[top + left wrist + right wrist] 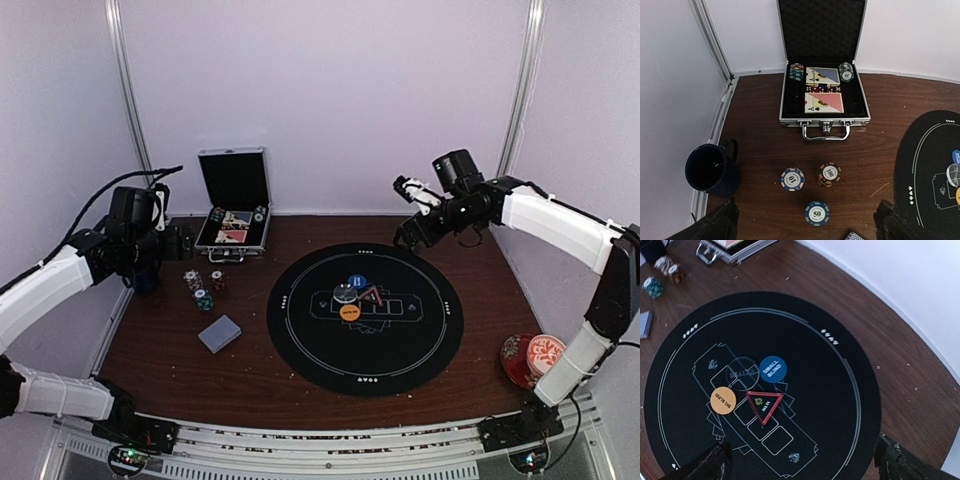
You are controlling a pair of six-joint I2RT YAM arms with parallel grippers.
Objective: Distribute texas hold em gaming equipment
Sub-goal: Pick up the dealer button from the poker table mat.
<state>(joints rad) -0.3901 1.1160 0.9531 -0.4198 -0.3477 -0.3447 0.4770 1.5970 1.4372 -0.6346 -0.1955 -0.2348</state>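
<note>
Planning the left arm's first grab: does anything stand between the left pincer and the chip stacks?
Nothing visible does. The open left pincer faces the chip stacks directly; the dark mug stands off to one side.

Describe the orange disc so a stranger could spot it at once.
Find the round black mat on the brown table. Four markers cluster at its centre: a blue disc, a clear disc, a red triangle and the orange disc. It is the only orange one, printed BIG BLIND, nearest the table's near edge.

L arm (45, 285) & R arm (560, 225): white shells, black joints, black cables, black bases.
</note>
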